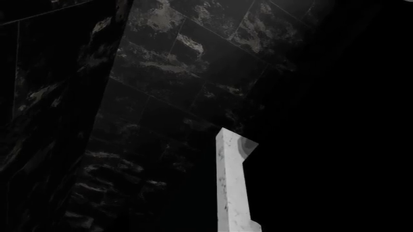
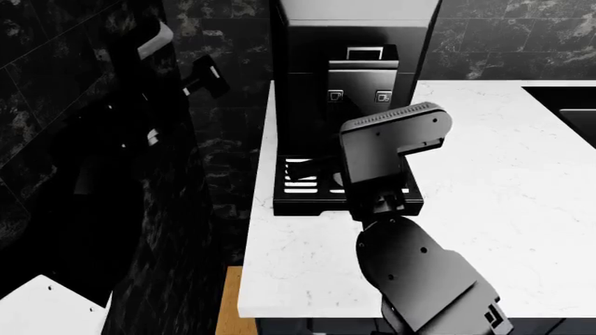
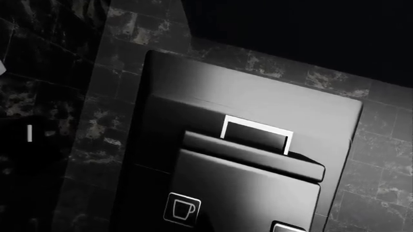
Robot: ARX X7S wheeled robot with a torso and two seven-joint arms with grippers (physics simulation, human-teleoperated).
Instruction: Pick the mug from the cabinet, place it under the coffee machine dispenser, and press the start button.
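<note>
The tall black coffee machine point(image 2: 354, 49) stands at the back of the white counter point(image 2: 484, 209). Its dark grey dispenser point(image 2: 361, 87) juts out over the slotted drip tray point(image 2: 303, 187). The right wrist view looks straight at the dispenser point(image 3: 252, 188) from close by, with a cup-icon button point(image 3: 183, 209) on its face. My right arm point(image 2: 386, 150) rises in front of the tray and hides its own gripper. My left gripper point(image 2: 205, 77) is a dark shape against the black wall, left of the machine, and its jaws are unreadable. The mug is out of view.
Black marble wall point(image 2: 56, 84) fills the left, beside the counter's left edge point(image 2: 256, 230). The left wrist view shows only that wall and a strip of white counter edge point(image 1: 231, 188). A dark sink opening point(image 2: 568, 105) lies at the far right.
</note>
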